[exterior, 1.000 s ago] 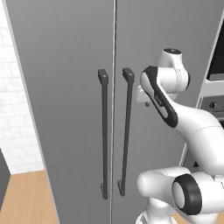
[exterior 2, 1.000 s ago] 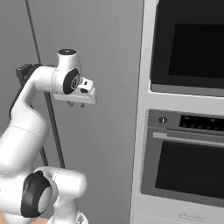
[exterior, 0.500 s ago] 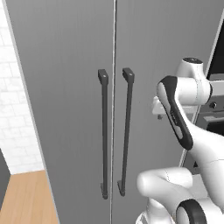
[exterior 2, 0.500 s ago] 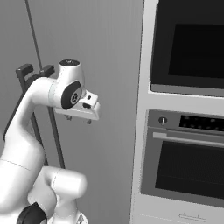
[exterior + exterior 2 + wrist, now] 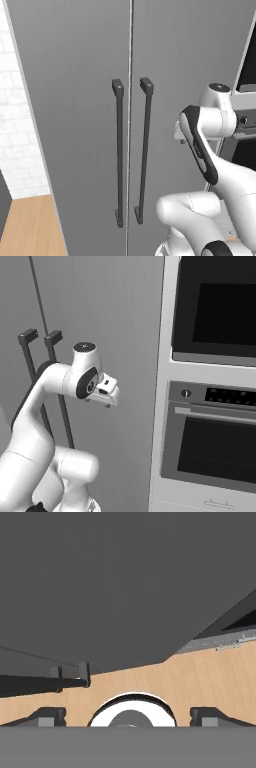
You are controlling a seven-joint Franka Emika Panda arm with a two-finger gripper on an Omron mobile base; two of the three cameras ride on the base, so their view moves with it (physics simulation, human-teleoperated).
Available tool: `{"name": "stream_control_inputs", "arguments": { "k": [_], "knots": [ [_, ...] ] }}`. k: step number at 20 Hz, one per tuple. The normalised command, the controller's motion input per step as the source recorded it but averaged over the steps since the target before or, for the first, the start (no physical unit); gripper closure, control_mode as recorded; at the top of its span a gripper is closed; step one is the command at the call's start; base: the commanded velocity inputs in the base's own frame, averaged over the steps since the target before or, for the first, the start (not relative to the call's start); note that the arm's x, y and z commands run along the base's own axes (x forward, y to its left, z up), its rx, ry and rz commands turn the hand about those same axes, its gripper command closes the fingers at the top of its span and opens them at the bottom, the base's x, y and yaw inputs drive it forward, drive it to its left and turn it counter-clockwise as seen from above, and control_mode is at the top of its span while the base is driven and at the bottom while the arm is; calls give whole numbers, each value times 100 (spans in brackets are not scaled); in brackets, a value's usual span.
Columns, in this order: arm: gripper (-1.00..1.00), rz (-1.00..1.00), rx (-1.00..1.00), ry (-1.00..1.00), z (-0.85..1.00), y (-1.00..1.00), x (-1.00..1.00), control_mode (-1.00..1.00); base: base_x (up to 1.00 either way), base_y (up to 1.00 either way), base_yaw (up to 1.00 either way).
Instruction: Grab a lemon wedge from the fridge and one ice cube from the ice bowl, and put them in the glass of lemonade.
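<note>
The fridge [image 5: 90, 125] stands shut just ahead, its right door (heavy, stiff, likely magnet-sealed) best taken by the slim, rigid right bar handle [image 5: 144, 150], while the gripper [image 5: 102, 402] hangs right of it, fingers [image 5: 50, 714] apart, empty.

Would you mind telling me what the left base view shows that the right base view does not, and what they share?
Left base view alone: a white tiled wall and wooden floor left of the fridge. Right base view alone: the black-fronted wall oven with the microwave above it. Both: the closed fridge with its two dark handles, untouched.
</note>
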Motion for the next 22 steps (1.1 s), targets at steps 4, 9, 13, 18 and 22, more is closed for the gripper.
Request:
{"name": "stream_control_inputs", "arguments": {
  "k": [4, 9, 13, 18, 22],
  "knots": [
    [-100, -28, -4, 0, -27, 76, 98, -100, 0, 0, 0],
    [-100, -22, -6, 0, -6, 50, 61, -100, 0, 0, 0],
    [-100, -14, -6, 0, 0, 33, 31, -100, 0, 0, 0],
    [-100, 0, 0, 0, 0, 0, 0, 100, -24, -16, -18],
    [-100, 0, 0, 0, 0, 0, 0, 100, -49, -83, -12]
  ]
}}
